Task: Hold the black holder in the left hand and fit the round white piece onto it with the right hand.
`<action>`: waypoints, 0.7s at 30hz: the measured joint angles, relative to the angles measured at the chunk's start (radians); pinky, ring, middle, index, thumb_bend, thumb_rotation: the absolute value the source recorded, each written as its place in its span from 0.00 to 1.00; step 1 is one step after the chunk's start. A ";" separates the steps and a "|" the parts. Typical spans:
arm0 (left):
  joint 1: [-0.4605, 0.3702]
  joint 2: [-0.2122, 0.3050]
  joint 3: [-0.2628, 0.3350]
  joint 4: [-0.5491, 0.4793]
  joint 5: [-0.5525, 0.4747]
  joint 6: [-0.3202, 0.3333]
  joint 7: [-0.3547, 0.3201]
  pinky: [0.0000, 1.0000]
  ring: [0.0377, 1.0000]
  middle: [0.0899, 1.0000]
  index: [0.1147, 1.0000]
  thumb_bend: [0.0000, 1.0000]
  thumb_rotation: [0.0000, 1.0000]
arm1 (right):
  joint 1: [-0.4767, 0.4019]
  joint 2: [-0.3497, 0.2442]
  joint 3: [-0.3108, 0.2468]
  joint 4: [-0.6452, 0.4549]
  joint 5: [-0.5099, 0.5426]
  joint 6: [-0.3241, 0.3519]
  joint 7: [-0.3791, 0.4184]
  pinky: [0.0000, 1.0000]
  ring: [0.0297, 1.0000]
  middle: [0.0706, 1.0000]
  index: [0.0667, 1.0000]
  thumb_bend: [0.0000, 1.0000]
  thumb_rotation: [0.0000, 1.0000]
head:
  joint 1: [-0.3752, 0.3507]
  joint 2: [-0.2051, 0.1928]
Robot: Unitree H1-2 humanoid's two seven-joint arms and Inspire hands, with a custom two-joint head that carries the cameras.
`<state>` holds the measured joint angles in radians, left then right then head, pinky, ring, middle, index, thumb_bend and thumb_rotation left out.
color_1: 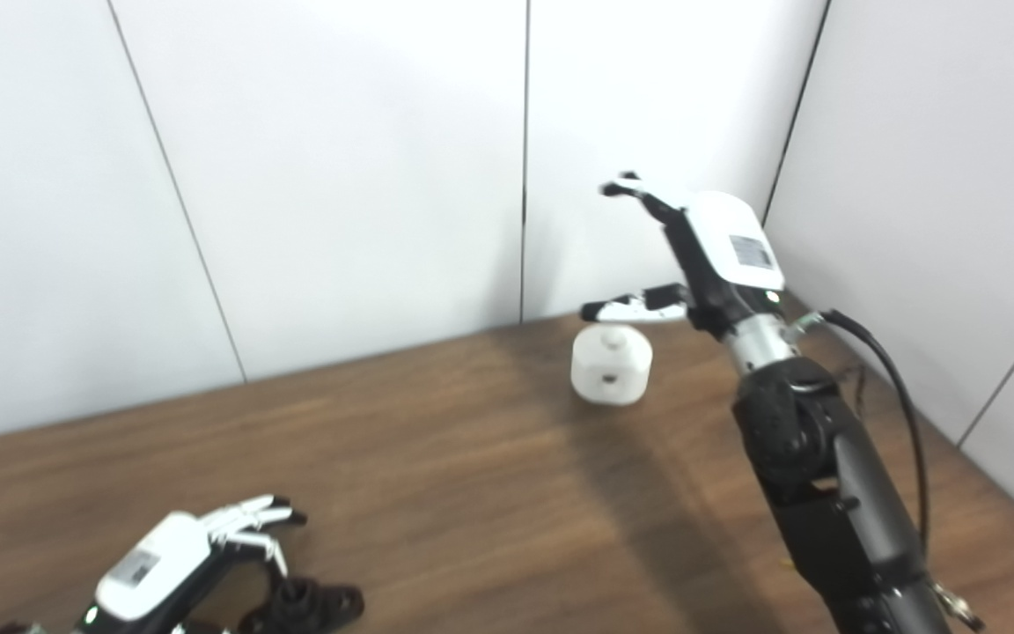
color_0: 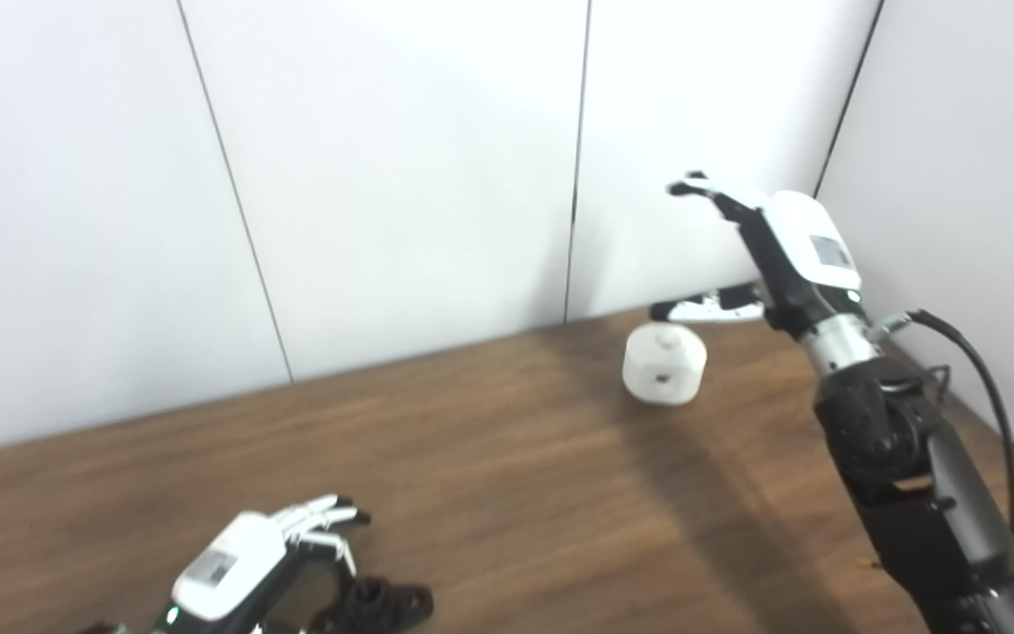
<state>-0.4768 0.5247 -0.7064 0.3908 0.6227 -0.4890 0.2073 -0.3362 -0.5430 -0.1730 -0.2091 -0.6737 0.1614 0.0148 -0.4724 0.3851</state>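
The round white piece point(color_0: 664, 364) stands on the wooden table point(color_0: 507, 475) near the back wall, at the right. My right hand point(color_0: 758, 251) is raised just above and to the right of it, open, with fingers spread and its thumb reaching over the piece without touching it. The black holder point(color_0: 379, 606) is held in my left hand at the bottom left. My left hand point(color_0: 274, 550) grips the holder, two fingers stretched out above it. The same scene shows in the right eye view, with the piece point(color_1: 611, 366) and the holder point(color_1: 304, 606).
White wall panels point(color_0: 401, 176) close the table at the back and on the right. The right arm's black cable point(color_0: 982, 387) loops beside the forearm near the right wall.
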 measured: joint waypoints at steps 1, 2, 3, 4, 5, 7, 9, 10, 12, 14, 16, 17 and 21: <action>-0.009 0.001 -0.015 0.011 -0.007 0.000 0.010 0.85 0.92 0.85 0.42 0.52 0.06 | 0.000 -0.002 -0.002 0.009 0.000 0.018 0.007 0.76 0.91 0.93 0.83 0.83 0.50 | -0.008 -0.002; -0.015 0.001 -0.026 0.020 -0.011 0.000 0.024 0.85 0.92 0.86 0.42 0.52 0.06 | 0.000 -0.005 -0.003 0.018 0.001 0.032 0.017 0.76 0.92 0.94 0.83 0.86 0.54 | -0.009 -0.002; -0.020 0.002 -0.036 0.026 -0.014 0.000 0.034 0.85 0.93 0.86 0.42 0.52 0.06 | 0.000 -0.006 -0.003 0.030 0.004 0.038 0.021 0.77 0.93 0.95 0.85 0.89 0.58 | -0.011 -0.003; -0.024 0.004 -0.046 0.028 -0.016 0.000 0.040 0.86 0.93 0.87 0.42 0.52 0.06 | 0.000 -0.007 -0.003 0.043 0.008 0.044 0.022 0.78 0.95 0.96 0.87 0.93 0.63 | -0.011 -0.002; -0.028 0.006 -0.054 0.029 -0.016 0.000 0.045 0.87 0.94 0.87 0.42 0.52 0.06 | 0.000 -0.007 -0.004 0.051 0.012 0.049 0.023 0.77 0.95 0.97 0.88 0.95 0.65 | -0.011 -0.002; -0.035 0.011 -0.073 0.034 -0.019 0.000 0.064 0.88 0.94 0.87 0.42 0.52 0.06 | -0.001 -0.009 -0.007 0.081 0.027 0.048 0.022 0.78 0.96 0.98 0.89 0.98 0.68 | -0.012 -0.002; -0.040 0.012 -0.087 0.040 -0.030 0.000 0.074 0.88 0.95 0.87 0.42 0.52 0.06 | -0.001 -0.016 -0.007 0.119 0.039 0.051 0.024 0.80 0.97 1.00 0.90 0.98 0.68 | -0.012 0.000; -0.041 0.013 -0.092 0.043 -0.034 0.000 0.080 0.88 0.95 0.88 0.42 0.52 0.06 | -0.001 -0.021 -0.006 0.130 0.041 0.057 0.027 0.81 0.98 1.00 0.90 0.98 0.69 | -0.011 0.003; -0.043 0.016 -0.103 0.047 -0.035 0.000 0.095 0.89 0.95 0.88 0.42 0.52 0.06 | -0.002 -0.035 -0.001 0.145 0.046 0.067 0.042 0.82 0.99 1.00 0.90 0.99 0.69 | -0.011 0.005; -0.046 0.020 -0.115 0.049 -0.040 0.000 0.103 0.90 0.95 0.88 0.42 0.52 0.06 | -0.008 -0.054 0.007 0.154 0.064 0.088 0.078 0.82 1.00 1.00 0.92 1.00 0.69 | -0.011 0.006; -0.050 0.023 -0.121 0.050 -0.044 0.000 0.104 0.89 0.95 0.88 0.42 0.52 0.06 | -0.017 -0.077 0.024 0.165 0.078 0.114 0.119 0.78 0.98 1.00 0.92 0.99 0.66 | -0.009 0.006; -0.051 0.024 -0.123 0.051 -0.046 0.000 0.105 0.89 0.95 0.88 0.42 0.52 0.06 | -0.022 -0.088 0.035 0.172 0.082 0.124 0.139 0.78 0.98 1.00 0.92 0.99 0.66 | -0.009 0.006; -0.052 0.025 -0.127 0.051 -0.051 0.000 0.106 0.89 0.93 0.87 0.42 0.52 0.06 | -0.026 -0.110 0.074 0.198 0.092 0.143 0.185 0.77 0.97 1.00 0.93 0.98 0.60 | -0.009 0.009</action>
<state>-0.5287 0.5498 -0.8332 0.4416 0.5722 -0.4891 0.3132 -0.3624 -0.6526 -0.0986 -0.0107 -0.5813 0.3041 0.2001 -0.4817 0.3942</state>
